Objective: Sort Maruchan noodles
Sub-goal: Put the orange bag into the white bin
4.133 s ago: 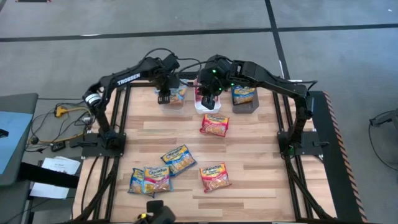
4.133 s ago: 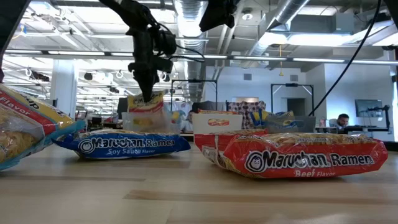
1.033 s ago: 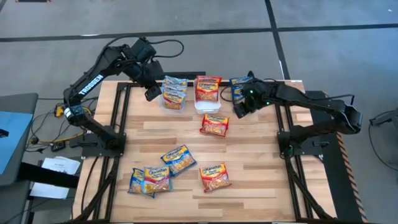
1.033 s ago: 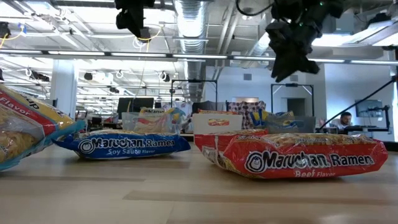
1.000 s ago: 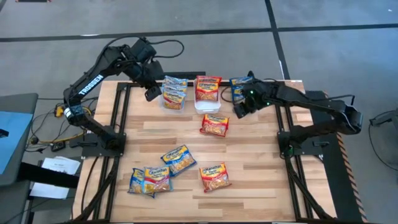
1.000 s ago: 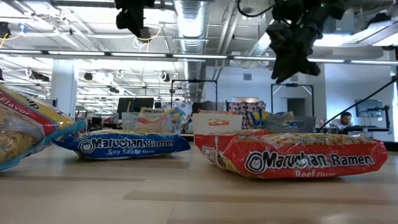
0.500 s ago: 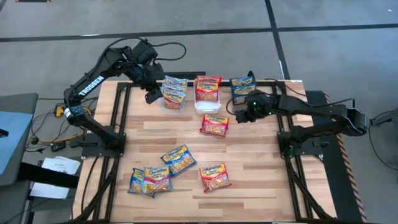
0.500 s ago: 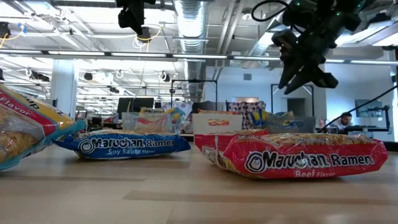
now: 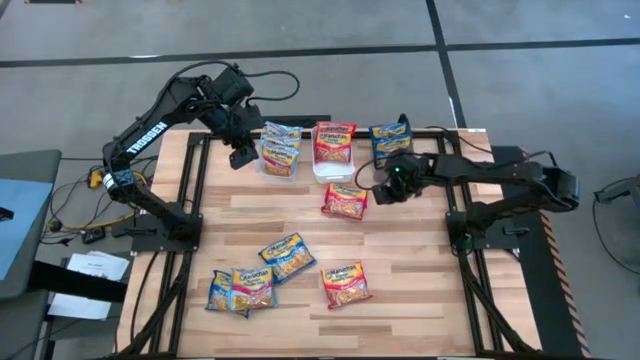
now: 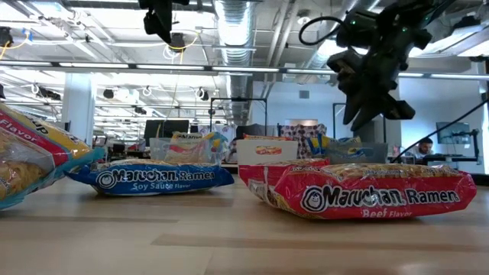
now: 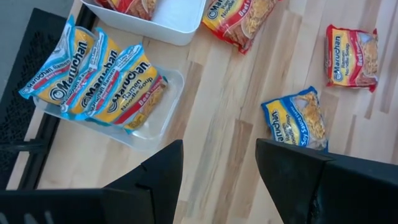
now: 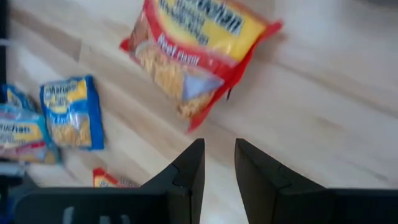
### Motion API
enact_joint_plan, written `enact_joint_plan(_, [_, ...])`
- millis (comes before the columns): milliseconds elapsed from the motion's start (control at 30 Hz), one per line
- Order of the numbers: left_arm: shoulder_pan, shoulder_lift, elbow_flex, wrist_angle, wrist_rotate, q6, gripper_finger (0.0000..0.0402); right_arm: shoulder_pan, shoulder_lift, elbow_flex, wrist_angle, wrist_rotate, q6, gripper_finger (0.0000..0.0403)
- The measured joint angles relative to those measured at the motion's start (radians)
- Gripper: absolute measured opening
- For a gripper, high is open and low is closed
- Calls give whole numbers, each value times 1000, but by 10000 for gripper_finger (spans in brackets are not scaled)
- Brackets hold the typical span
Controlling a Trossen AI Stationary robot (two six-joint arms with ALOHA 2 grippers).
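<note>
Maruchan noodles packets stand in three bins at the far edge: a clear bin (image 9: 279, 157), a white bin (image 9: 334, 160) and a grey bin (image 9: 392, 148). A loose red beef packet (image 9: 345, 200) lies flat mid-table. A blue packet (image 9: 287, 255), a red one (image 9: 346, 284) and two overlapping ones (image 9: 241, 290) lie near the front edge. My left gripper (image 9: 242, 157) hovers open just left of the clear bin, holding nothing. My right gripper (image 9: 383, 190) hangs above the table right of the red beef packet (image 12: 196, 56), its fingers (image 12: 189, 168) a narrow gap apart and empty.
Black frame rails (image 9: 196, 180) run along the table's left and right sides. Bare wood lies between the bins and the front packets. In the low view, a beef packet (image 10: 367, 195) and a soy sauce packet (image 10: 153, 177) lie in the foreground.
My right gripper has drawn away from the grey bin and moved toward the near edge, ending beside the loose red beef packet, with its wrist turned toward that packet. My left gripper has let go of a packet in the clear bin and lifted away; no other packet has moved.
</note>
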Motion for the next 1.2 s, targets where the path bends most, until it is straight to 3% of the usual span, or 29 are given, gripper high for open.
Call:
enact_joint_plan(200, [0,0,0,0,0,8,188,2,31,1,2,-74,-53,113])
enact_joint_plan(400, [0,0,0,0,16,24,188,2,34,1,0,-79,-53,118])
enact_joint_plan(733, [0,0,0,-11,52,30,188,2,33,-21,20,-63,34,188])
enact_joint_plan(1200, [0,0,0,-17,53,38,188,1,33,-259,465,-3,345,192])
